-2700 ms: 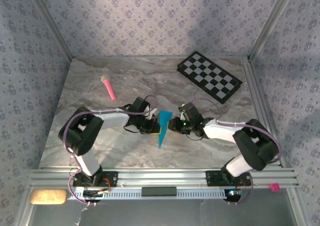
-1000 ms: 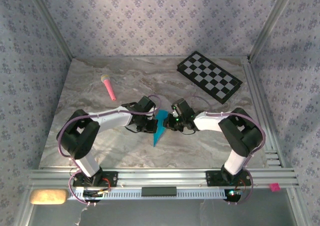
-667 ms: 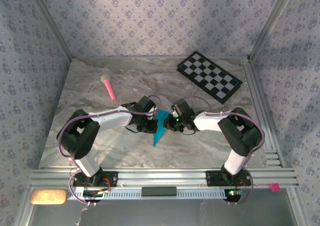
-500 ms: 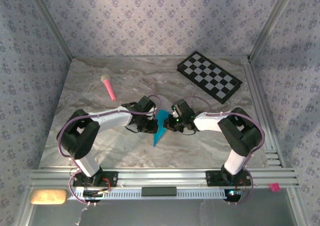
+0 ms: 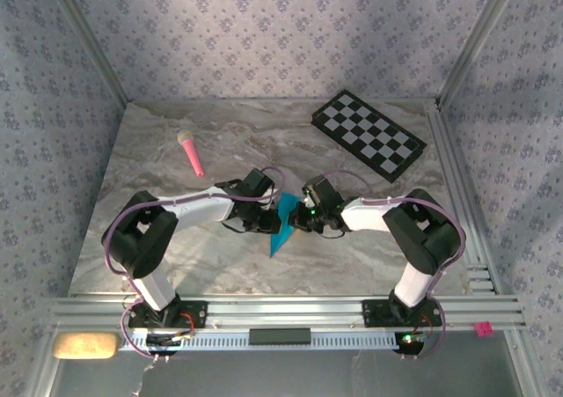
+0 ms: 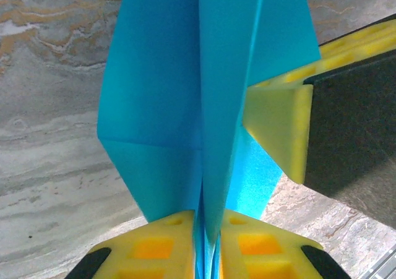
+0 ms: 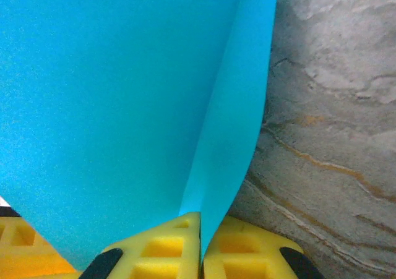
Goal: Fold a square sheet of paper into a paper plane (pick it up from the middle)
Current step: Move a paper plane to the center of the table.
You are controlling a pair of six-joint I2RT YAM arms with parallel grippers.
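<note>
1. While pinched by the right gripper, the paper plane (image 5: 281,225) sits well apart from the checkered board (image 5: 368,134), near-left of it.
2. Jaws of right gripper (image 7: 201,232): closed on its layers; left gripper: slightly open around them.
3. Change: right arm swung inward, tilting it; creasing likely continues.

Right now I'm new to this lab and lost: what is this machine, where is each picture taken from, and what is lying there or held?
Two robot arms are bolted at the near edge of a marble table. The wide picture looks down from above and behind them; each close-up comes from a wrist camera. The right gripper is shut on a folded blue paper plane, the left gripper slightly open around it. Farther back lie a pink stick and a checkered board.
</note>
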